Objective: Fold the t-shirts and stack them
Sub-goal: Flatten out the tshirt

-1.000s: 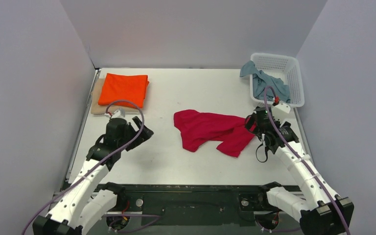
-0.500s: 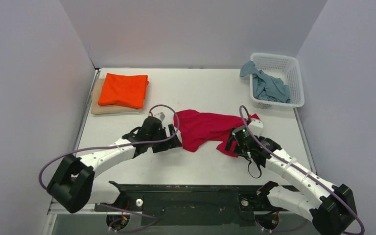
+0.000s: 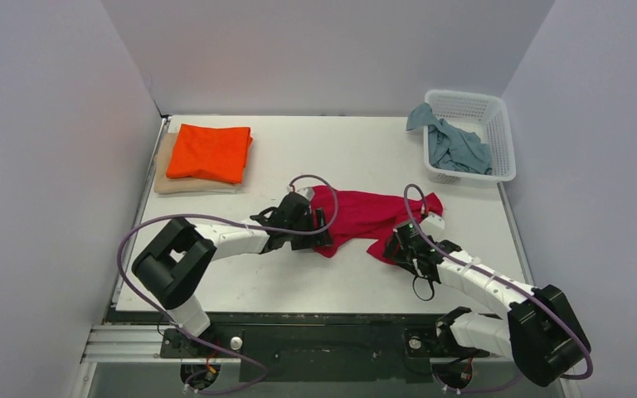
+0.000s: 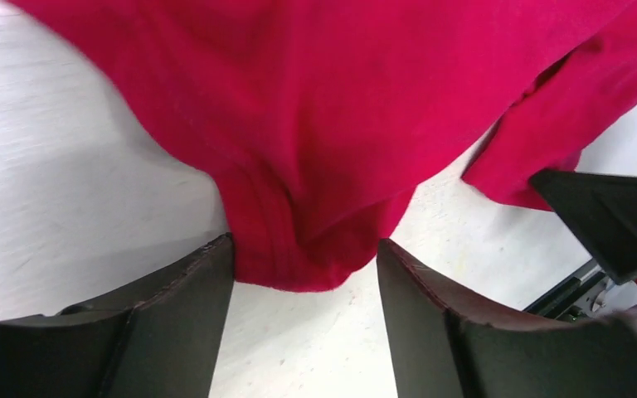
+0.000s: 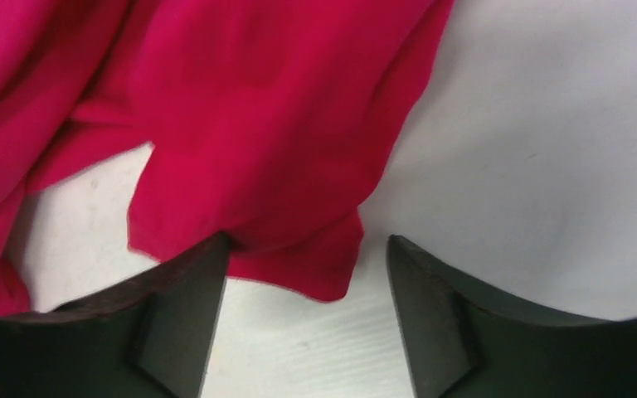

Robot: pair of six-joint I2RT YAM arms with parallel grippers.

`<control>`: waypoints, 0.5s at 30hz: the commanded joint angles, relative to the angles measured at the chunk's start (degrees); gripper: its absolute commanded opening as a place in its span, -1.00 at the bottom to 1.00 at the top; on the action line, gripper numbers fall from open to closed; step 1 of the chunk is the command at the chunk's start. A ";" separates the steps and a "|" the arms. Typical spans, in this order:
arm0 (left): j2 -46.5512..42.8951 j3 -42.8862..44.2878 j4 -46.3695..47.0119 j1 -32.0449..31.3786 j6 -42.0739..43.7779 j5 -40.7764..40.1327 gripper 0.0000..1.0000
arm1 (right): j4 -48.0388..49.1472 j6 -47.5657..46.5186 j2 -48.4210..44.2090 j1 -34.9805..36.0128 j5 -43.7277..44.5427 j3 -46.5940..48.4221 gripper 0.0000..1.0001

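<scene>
The left arm [image 3: 216, 236] lies stretched low across the table [image 3: 299, 157] toward the right, the left gripper [image 3: 313, 235] at the near-left hem of the crumpled crimson t-shirt [image 3: 363, 217]; its jaws stand wide, the hem between them, unpinched; the right arm [image 3: 477, 280] reaches forward and left, the right gripper [image 3: 398, 243] low at the shirt's near-right corner, jaws likewise spread around a flap; the orange t-shirt [image 3: 210, 152] lies folded on the beige t-shirt [image 3: 162, 178] at far left; the grey-blue t-shirt [image 3: 458, 148] sits in the white basket [image 3: 502, 124].

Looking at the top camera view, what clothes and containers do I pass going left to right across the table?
Folded orange t-shirt → crumpled red t-shirt → white basket.
</scene>
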 commanded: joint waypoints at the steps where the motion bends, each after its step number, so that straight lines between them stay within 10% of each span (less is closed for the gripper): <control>1: 4.28 3.28 2.78 -2.43 0.06 -1.43 0.31 | 7.33 0.63 3.34 -3.28 -6.14 -3.23 0.22; 8: 7.78 7.03 -1.14 -3.66 0.49 -5.94 -1.00 | 7.86 -1.80 4.34 -3.66 -4.78 -3.39 -0.58; 11: 4.89 8.25 -4.77 -3.66 1.74 -9.70 -1.00 | 3.53 -2.54 2.17 -3.69 -1.40 -1.93 -0.98; 15: -3.92 8.85 -8.84 -3.42 2.77 -18.91 -1.00 | -6.92 -4.92 -6.55 -3.97 6.65 3.90 -1.00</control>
